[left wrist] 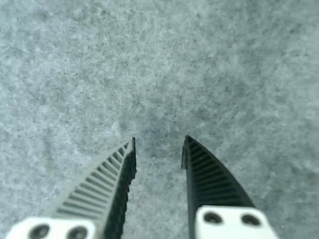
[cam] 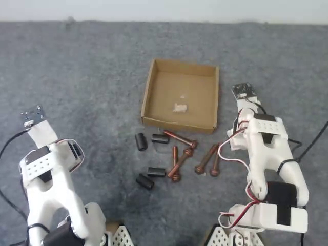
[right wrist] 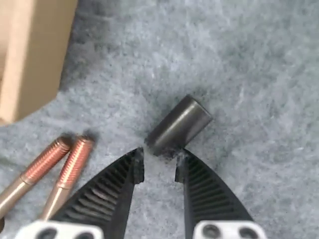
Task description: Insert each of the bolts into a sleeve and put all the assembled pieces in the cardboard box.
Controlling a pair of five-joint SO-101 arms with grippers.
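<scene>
Right gripper slightly parted, empty, likely lined up for a grasp. Just past its tips: short black cylindrical sleeve. Beside them: 2 copper-coloured threaded bolts; farther off, brown cardboard box. Left gripper likewise parted over grey carpet.

Left hand, fingers parted, over grey carpet

Grey carpeted tabletop, pale wall behind.
</scene>
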